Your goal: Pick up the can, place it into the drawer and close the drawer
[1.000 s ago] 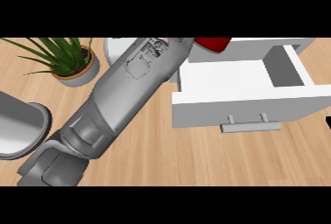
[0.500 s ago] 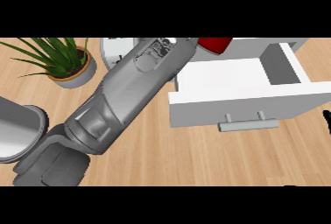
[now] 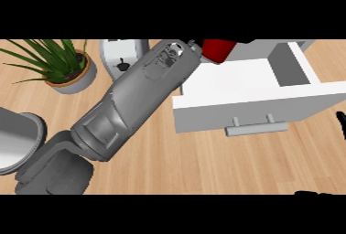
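Note:
The red can (image 3: 218, 49) hangs at the view's top, over the back left corner of the open white drawer (image 3: 251, 108). My left forearm runs from the lower left up to it. The left hand (image 3: 242, 41) is shut on the can; the top edge and the wrist hide most of the hand. The drawer is pulled out, its grey handle (image 3: 258, 127) facing me, and its inside shows bare white. Of my right hand (image 3: 340, 120) only a straight black finger shows at the right edge, plus a dark bit at the bottom right.
A potted green plant (image 3: 66, 69) stands at the back left. A grey toaster-like appliance (image 3: 123, 55) sits beside it, partly behind my left forearm. A round grey metal vessel (image 3: 15, 142) is at the left edge. Bare wooden counter (image 3: 223, 164) lies in front of the drawer.
The can has come down slightly towards the drawer's back corner, and the left forearm has shifted a little with it. The drawer stays open. The right hand has barely moved.

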{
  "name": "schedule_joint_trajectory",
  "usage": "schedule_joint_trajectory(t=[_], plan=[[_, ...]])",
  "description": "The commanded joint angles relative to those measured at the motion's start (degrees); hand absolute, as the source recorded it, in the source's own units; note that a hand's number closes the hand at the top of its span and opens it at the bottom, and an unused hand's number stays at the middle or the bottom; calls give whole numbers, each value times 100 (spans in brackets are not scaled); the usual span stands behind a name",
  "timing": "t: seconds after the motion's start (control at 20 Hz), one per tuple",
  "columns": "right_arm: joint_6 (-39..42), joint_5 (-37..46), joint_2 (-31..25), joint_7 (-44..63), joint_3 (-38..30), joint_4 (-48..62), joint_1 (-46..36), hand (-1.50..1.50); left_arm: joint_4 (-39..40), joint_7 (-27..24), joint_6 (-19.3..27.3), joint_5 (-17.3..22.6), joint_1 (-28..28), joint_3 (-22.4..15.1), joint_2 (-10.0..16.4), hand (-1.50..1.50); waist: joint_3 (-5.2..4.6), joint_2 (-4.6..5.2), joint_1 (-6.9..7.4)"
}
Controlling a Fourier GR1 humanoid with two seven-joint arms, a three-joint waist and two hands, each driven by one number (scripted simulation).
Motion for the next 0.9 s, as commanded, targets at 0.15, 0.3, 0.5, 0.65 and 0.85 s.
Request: schedule_joint_trajectory(t=[0.15,0.3,0.5,0.65,0.85], plan=[[-57,29,14,23,42,-47,-123,-150,279,-241,26,240,183,-395,0,150,-1,27,-109],[-93,142,-57,-35,17,229,-317,-150,310,-399,193,209,129,-594,0,150,-1,26,-66],[-64,161,-38,-82,53,169,-256,-150,560,-280,259,329,23,-615,0,-150,2,48,-126],[-174,240,8,197,259,20,-468,-150,532,-390,445,409,184,-745,0,-150,-2,72,-190],[-70,63,-196,296,67,79,-527,-150,421,-457,711,520,333,-897,0,-150,-2,52,-180]])
